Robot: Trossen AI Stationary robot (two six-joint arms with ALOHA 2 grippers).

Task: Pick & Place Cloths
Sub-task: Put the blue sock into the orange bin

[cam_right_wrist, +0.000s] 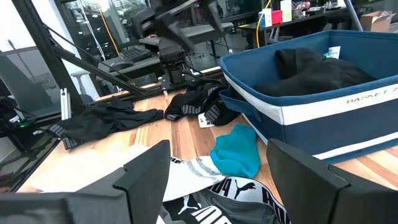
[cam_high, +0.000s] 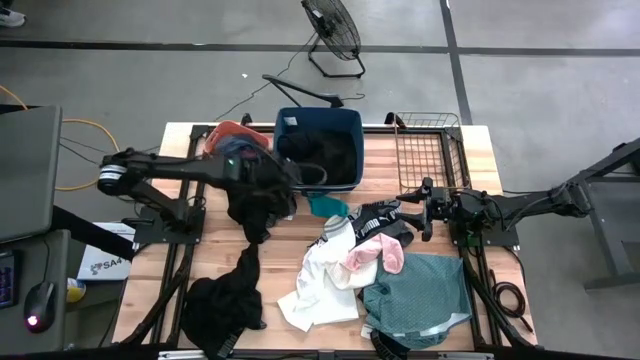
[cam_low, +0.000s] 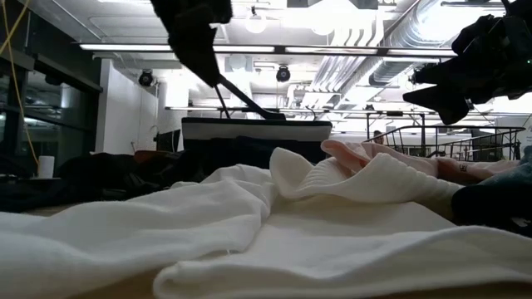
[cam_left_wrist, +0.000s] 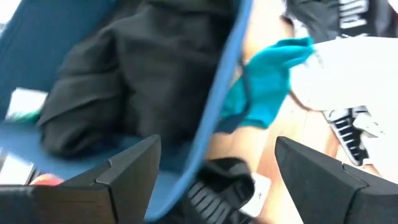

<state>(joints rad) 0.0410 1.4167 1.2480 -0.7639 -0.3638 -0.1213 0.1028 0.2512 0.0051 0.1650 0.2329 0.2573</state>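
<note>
The left wrist view shows black cloth (cam_left_wrist: 130,81) inside the blue tub (cam_left_wrist: 217,106), beyond the left gripper's (cam_left_wrist: 214,180) parted, empty jaws. Right gripper (cam_right_wrist: 217,180) jaws apart above a black cloth (cam_right_wrist: 237,150) on the bench (cam_right_wrist: 186,134).

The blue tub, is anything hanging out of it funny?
No. A black cloth lies on the table beside the blue tub's front corner, under the left gripper, whose fingers are open. Beside it, a small teal cloth lies just outside the tub. The right gripper waits, open, over the pile.
</note>
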